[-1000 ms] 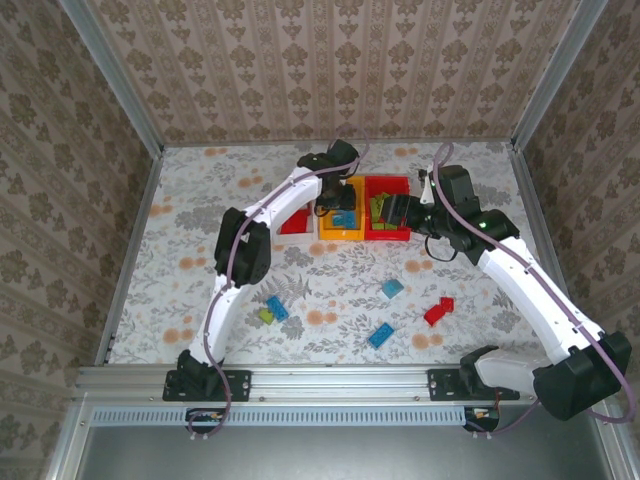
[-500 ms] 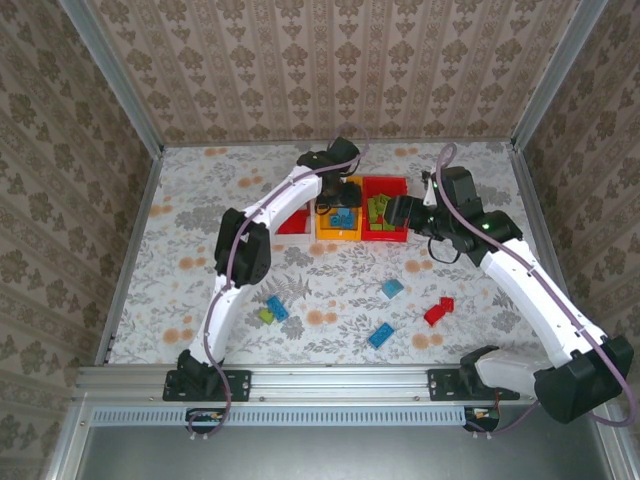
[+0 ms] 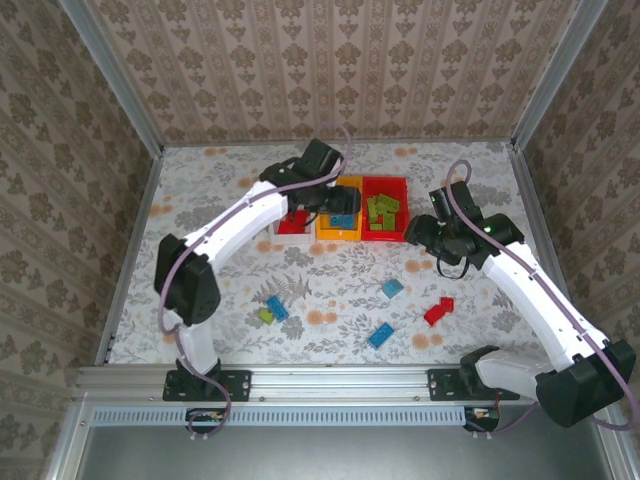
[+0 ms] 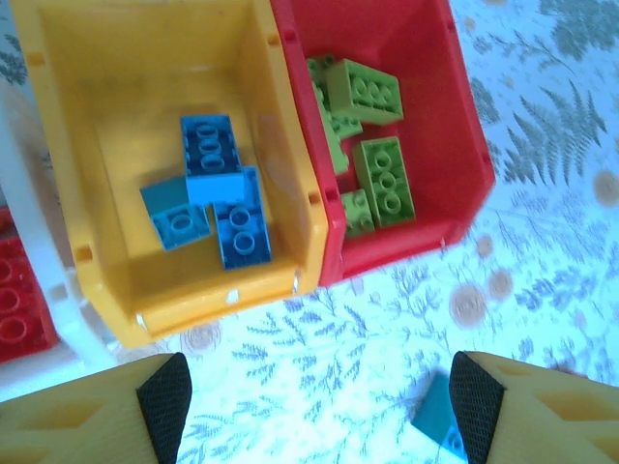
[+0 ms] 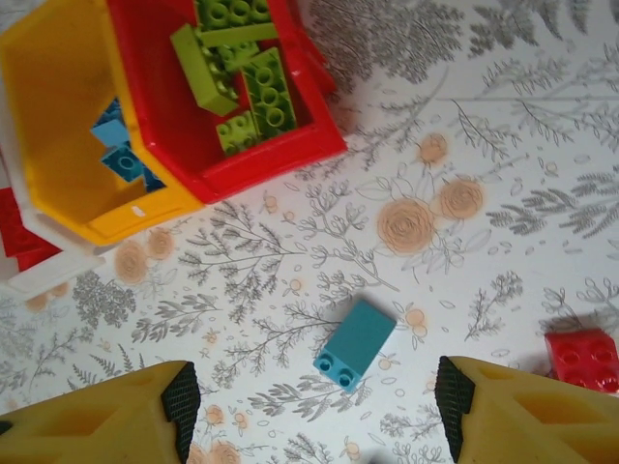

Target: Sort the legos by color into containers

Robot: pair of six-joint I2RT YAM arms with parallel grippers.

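Observation:
Three containers stand side by side at the back. The white bin (image 3: 293,222) (image 4: 39,290) holds red legos (image 4: 14,304). Blue legos (image 4: 218,193) lie in the yellow-orange bin (image 3: 340,232) (image 4: 97,58) (image 5: 48,106), lime green ones (image 4: 382,179) (image 5: 242,82) in the red bin (image 3: 385,235) (image 4: 426,39) (image 5: 145,87). My left gripper (image 3: 338,203) (image 4: 319,416) hangs open and empty just in front of the yellow-orange bin. My right gripper (image 3: 422,232) (image 5: 316,401) is open and empty above a loose blue lego (image 5: 354,343) (image 3: 392,288) (image 4: 440,416) on the table.
More loose legos lie on the flowered table: two red ones (image 3: 438,311) (image 5: 583,360), a blue one (image 3: 380,335), and a green and blue pair (image 3: 272,311) at the near left. Patterned walls close in the table on three sides.
The left jaws have opened wider above the yellow-orange bin and the left arm's elbow has swung out to the left. The right gripper has drawn back from the red bin toward the near right.

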